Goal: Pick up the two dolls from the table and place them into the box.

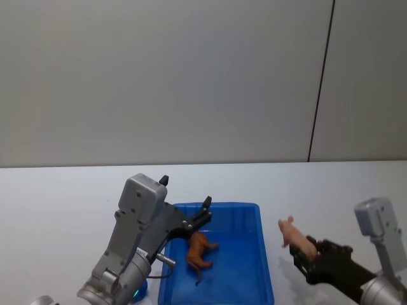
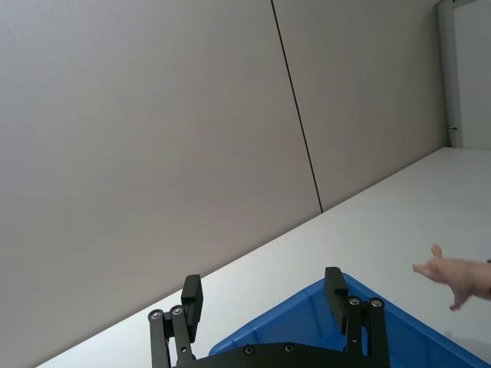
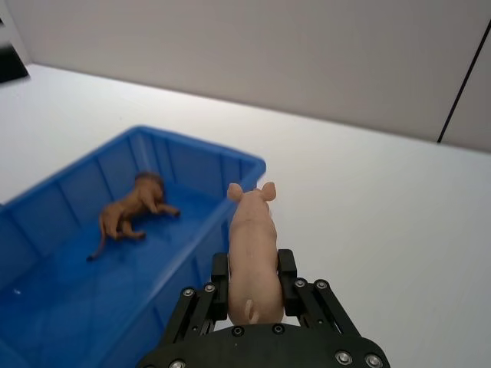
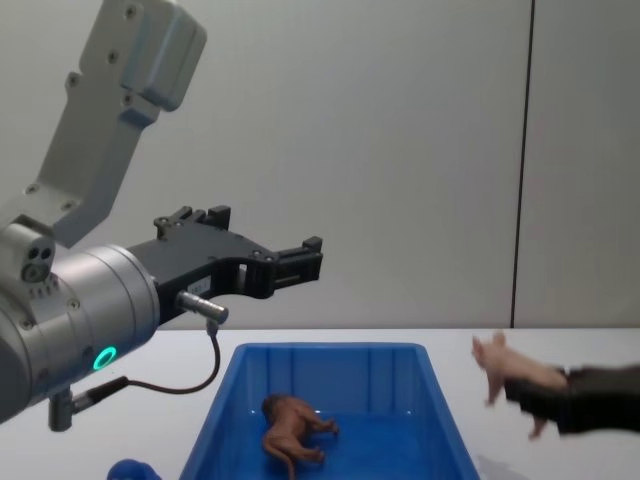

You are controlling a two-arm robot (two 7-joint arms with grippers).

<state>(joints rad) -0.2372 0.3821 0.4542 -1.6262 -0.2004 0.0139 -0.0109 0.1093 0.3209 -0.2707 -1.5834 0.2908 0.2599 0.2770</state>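
Rightward, we see the right gripper [image 1: 304,250] pinching the pig [image 1: 292,232] above the table [image 1: 63,190] just beside the box [image 1: 266,254], the brown doll [image 1: 200,249] lying inside, the left gripper [image 1: 186,192] spread high over its left side, table wide around.

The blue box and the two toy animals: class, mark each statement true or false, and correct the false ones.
1. The right claw grips the pink pig. True.
2. The left claw is open and empty. True.
3. The brown animal lies outside the blue box. False: it lies inside the box, on its floor.
4. The pig is in the box. False: it is held in the air outside the box, off its right side.
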